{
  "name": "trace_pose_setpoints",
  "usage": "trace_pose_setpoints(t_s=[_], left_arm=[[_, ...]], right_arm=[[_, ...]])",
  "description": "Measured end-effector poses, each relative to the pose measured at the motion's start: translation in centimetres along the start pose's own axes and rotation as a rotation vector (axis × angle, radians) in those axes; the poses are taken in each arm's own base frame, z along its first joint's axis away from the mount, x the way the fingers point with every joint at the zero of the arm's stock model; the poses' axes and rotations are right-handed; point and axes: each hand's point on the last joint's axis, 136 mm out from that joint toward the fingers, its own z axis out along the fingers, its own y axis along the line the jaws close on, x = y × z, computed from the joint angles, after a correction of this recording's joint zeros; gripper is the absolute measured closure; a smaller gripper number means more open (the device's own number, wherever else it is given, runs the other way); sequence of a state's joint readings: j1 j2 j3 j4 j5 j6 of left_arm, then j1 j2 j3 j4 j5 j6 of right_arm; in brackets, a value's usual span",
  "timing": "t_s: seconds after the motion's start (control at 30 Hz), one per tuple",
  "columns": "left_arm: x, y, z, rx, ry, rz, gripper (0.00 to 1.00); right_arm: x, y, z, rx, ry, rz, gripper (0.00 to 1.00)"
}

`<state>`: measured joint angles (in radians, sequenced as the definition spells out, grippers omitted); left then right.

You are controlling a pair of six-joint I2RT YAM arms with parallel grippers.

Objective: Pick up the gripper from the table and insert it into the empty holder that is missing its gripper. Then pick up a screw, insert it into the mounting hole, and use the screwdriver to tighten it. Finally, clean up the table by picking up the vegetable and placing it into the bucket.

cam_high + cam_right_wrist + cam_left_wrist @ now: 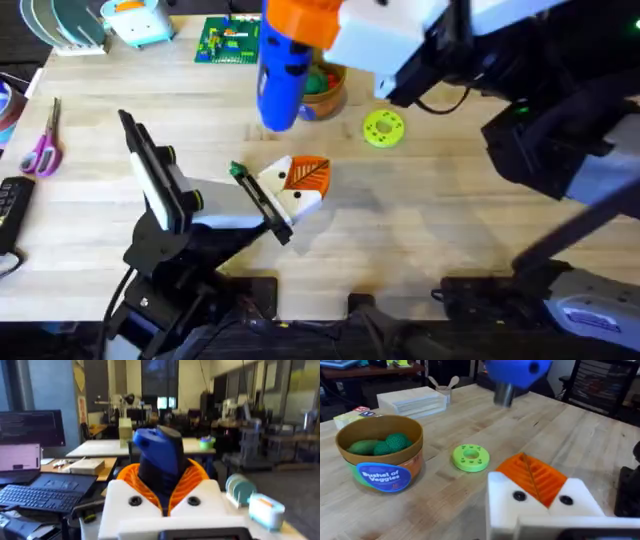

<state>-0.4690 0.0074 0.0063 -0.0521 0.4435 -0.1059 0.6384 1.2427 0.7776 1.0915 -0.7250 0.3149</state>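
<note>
Above the counter's (420,215) far edge, the right hand (345,35) grips the screwdriver (285,70) (left hand (300,190): cannot tell).

bucket (325,92) half hidden behind screwdriver (283,75), screw too small to tell

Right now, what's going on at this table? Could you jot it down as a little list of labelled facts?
right gripper: shut on the blue screwdriver, held above the table
left gripper: low over the table, white fingers with orange pads
bucket: tan tub labelled Bushel of Veggies, green vegetables inside
green disc: flat on the table beside the bucket
scissors: near the table's left edge
</note>
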Motion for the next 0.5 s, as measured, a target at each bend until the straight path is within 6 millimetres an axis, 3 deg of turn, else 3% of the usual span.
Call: trace_pose_setpoints(t_s=[0.27, 0.37, 0.5], left_arm=[[0.0, 0.0, 0.0, 0.000, 0.000, 0.000, 0.995], [0.0, 0.0, 0.0, 0.000, 0.000, 0.000, 0.995], [0.0, 0.0, 0.0, 0.000, 0.000, 0.000, 0.995]], right_arm=[[4.0, -2.2, -0.9, 0.074, 0.149, 0.077, 0.979], [5.3, -4.5, -2.5, 0.148, 0.210, 0.077, 0.979], [7.2, -8.7, -6.4, 0.290, 0.320, 0.041, 0.979]])
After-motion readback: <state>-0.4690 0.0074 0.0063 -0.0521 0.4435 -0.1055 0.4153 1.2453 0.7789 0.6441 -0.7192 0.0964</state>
